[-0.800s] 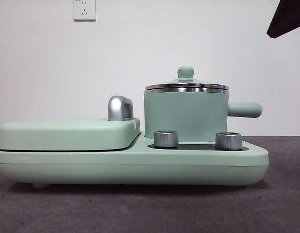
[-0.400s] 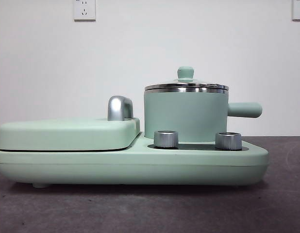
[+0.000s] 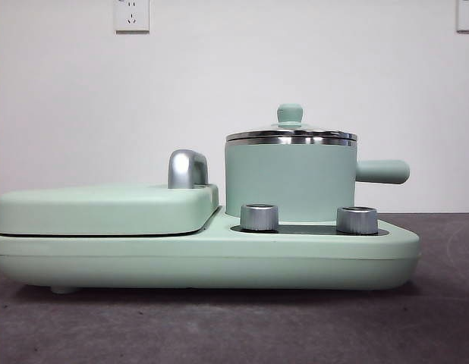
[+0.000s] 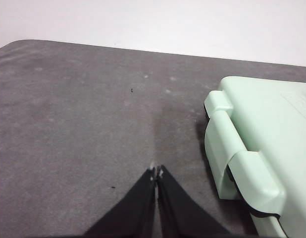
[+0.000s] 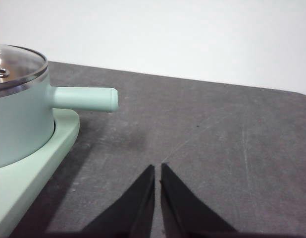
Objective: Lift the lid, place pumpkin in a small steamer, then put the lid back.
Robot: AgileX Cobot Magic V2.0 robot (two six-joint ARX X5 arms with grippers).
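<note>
The small steamer (image 3: 288,182) is a mint-green pot with a stubby side handle, standing on the right half of the green cooker base (image 3: 204,262). The glass lid (image 3: 291,134) with its green knob sits shut on the pot. In the right wrist view the pot (image 5: 19,119) and the lid (image 5: 17,67) show at the side. The pumpkin is not in view. My right gripper (image 5: 157,168) is shut and empty over bare table, off to the pot's handle side. My left gripper (image 4: 156,173) is shut and empty over the table beside the cooker's flat end (image 4: 257,144).
A flat mint-green rectangular cover (image 3: 105,208) with a chrome handle (image 3: 187,168) fills the cooker's left half. Two steel dials (image 3: 259,217) stand in front of the pot. The grey table (image 3: 234,326) runs to a white wall with a socket (image 3: 132,15).
A dark arm tip at the front view's top right corner has left the view. The pot, lid and cooker have not moved.
</note>
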